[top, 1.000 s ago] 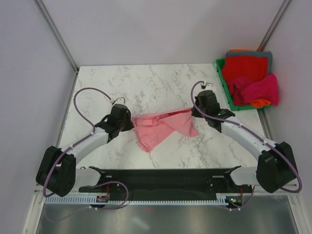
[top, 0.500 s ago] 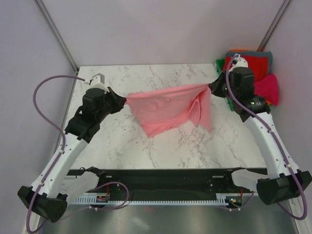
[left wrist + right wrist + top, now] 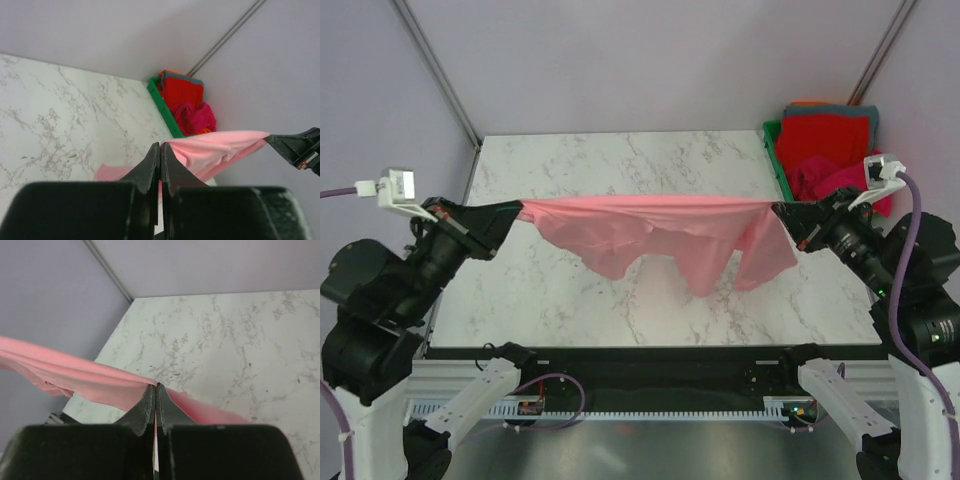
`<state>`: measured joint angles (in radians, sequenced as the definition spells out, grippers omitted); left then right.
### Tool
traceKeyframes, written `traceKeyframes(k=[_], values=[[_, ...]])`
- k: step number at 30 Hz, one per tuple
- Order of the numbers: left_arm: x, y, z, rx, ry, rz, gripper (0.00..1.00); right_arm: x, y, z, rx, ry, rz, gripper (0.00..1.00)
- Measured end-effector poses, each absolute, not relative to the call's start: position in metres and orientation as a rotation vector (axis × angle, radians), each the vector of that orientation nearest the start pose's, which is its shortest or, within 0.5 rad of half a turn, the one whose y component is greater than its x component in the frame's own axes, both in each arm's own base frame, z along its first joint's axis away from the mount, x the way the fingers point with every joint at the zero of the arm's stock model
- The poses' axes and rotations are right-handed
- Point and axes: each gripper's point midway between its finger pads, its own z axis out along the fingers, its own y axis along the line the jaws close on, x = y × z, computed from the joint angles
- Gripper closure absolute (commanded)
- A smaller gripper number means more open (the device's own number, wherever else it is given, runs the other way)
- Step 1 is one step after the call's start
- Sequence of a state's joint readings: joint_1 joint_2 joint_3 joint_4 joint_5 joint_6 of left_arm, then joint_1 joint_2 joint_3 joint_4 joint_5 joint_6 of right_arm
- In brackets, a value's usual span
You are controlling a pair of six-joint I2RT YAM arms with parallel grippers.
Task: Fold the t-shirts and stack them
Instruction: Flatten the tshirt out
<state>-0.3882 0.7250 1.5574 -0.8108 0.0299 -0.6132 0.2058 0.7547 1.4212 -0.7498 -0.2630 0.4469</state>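
A light salmon-pink t-shirt (image 3: 650, 225) hangs stretched taut in the air above the marble table (image 3: 620, 160). My left gripper (image 3: 516, 212) is shut on its left end and my right gripper (image 3: 778, 210) is shut on its right end. The cloth sags below the taut top edge and its lower folds hang toward the table. In the left wrist view the shut gripper (image 3: 160, 147) pinches the pink t-shirt (image 3: 220, 147). In the right wrist view the shut gripper (image 3: 156, 387) pinches the same t-shirt (image 3: 75, 375). Red and magenta t-shirts (image 3: 825, 140) lie piled at the back right.
A green plastic bin (image 3: 782, 180) at the table's back right corner holds the pile, with orange and teal-grey cloth at its far side. It also shows in the left wrist view (image 3: 162, 107). Grey walls stand close on both sides.
Both arms have risen and swung outward. The pink t-shirt went from a bunched heap on the table to a wide taut span held high between the grippers.
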Motion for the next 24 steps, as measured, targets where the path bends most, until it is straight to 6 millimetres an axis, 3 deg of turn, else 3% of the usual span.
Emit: traceKeyframes(k=[3,6,9,11,13,16,17,19,21,24], values=[[0.148,-0.091,0.51,-0.151,1.531,-0.824,0.98,0.18,0.116,0.453,-0.066,1.665,0.784,1.0],[0.146,-0.085,0.524,-0.172,1.51,-0.808,0.98,0.179,0.125,0.457,-0.105,1.675,0.837,1.0],[0.169,-0.085,0.513,-0.218,1.567,-0.754,0.98,0.198,0.134,0.441,-0.113,1.737,0.865,1.0],[0.197,-0.09,0.497,-0.254,1.635,-0.703,0.98,0.225,0.141,0.414,-0.095,1.817,0.877,1.0],[0.238,-0.097,0.467,-0.303,1.737,-0.624,0.98,0.257,0.148,0.376,-0.06,1.919,0.88,0.96],[0.293,-0.1,0.407,-0.387,1.901,-0.502,0.98,0.307,0.156,0.312,0.016,2.098,0.881,0.38],[0.313,-0.099,0.382,-0.423,1.96,-0.46,0.98,0.323,0.159,0.288,0.04,2.16,0.873,0.32],[0.342,-0.091,0.334,-0.497,2.063,-0.385,0.98,0.347,0.161,0.24,0.07,2.274,0.839,0.32],[0.359,-0.079,0.3,-0.567,2.129,-0.324,0.98,0.353,0.161,0.21,0.088,2.345,0.802,0.33],[0.376,-0.067,0.282,-0.633,2.142,-0.275,0.98,0.342,0.166,0.177,0.063,2.4,0.751,0.37]])
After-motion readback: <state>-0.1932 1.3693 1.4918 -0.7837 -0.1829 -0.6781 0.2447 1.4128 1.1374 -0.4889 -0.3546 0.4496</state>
